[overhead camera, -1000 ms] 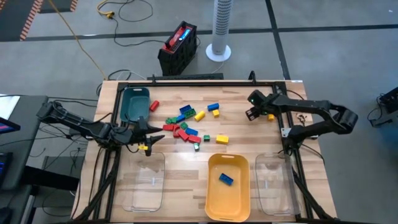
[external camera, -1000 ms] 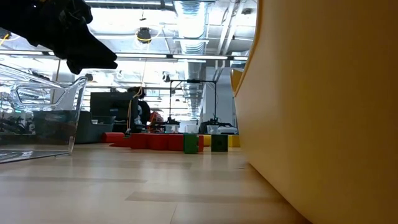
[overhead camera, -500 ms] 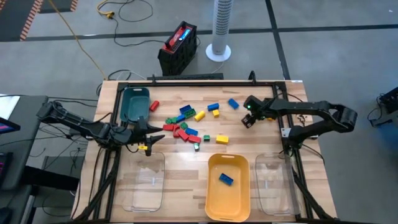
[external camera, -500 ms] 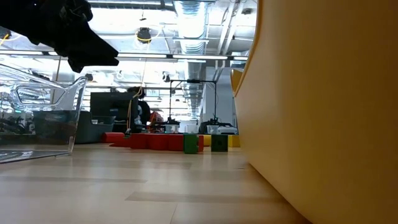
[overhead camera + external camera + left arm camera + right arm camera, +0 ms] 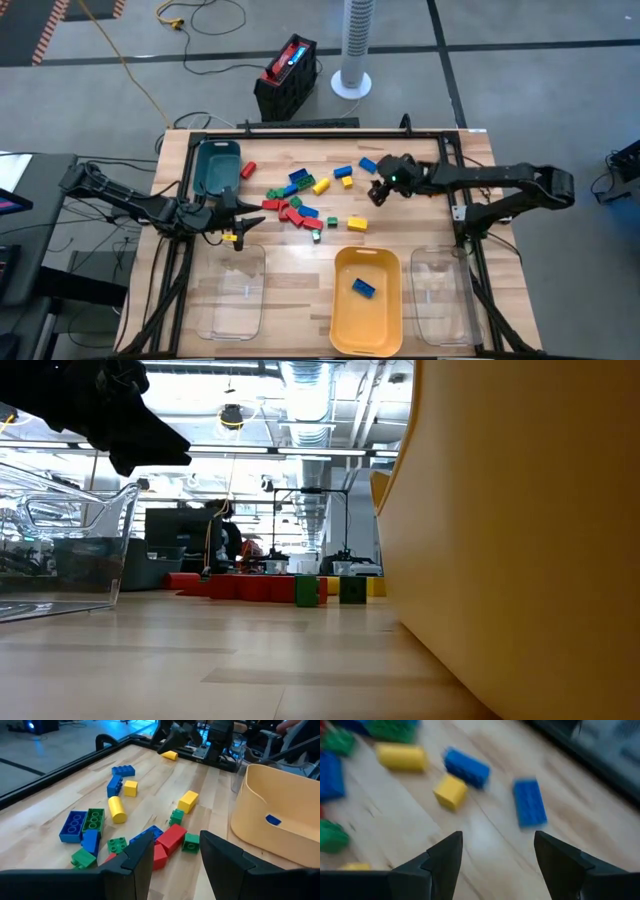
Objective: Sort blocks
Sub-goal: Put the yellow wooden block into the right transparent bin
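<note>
- The right gripper is positioned over the far side of the table, at the edge of the scattered blocks. Its jaws are spread and nothing is held between them.
- In the right wrist view, a blue block lies just ahead of the spread jaws, slightly toward one finger. A second blue block and a yellow block lie ahead of the other finger. The spread is judged to be preparation for a pick from this group.
- The blue block is seen in the high view just beyond the right gripper, apart from the main pile.
- The left gripper is held near the left side of the pile, jaws spread and empty. In the left wrist view, red and green blocks lie directly ahead, between the fingers.
- One blue block is already placed in the yellow tray. This tray is therefore judged to be the place for blue.
- The teal tray and two clear trays appear to hold nothing.
- Most blocks remain unsorted; the task is judged to be at an early stage.
</note>
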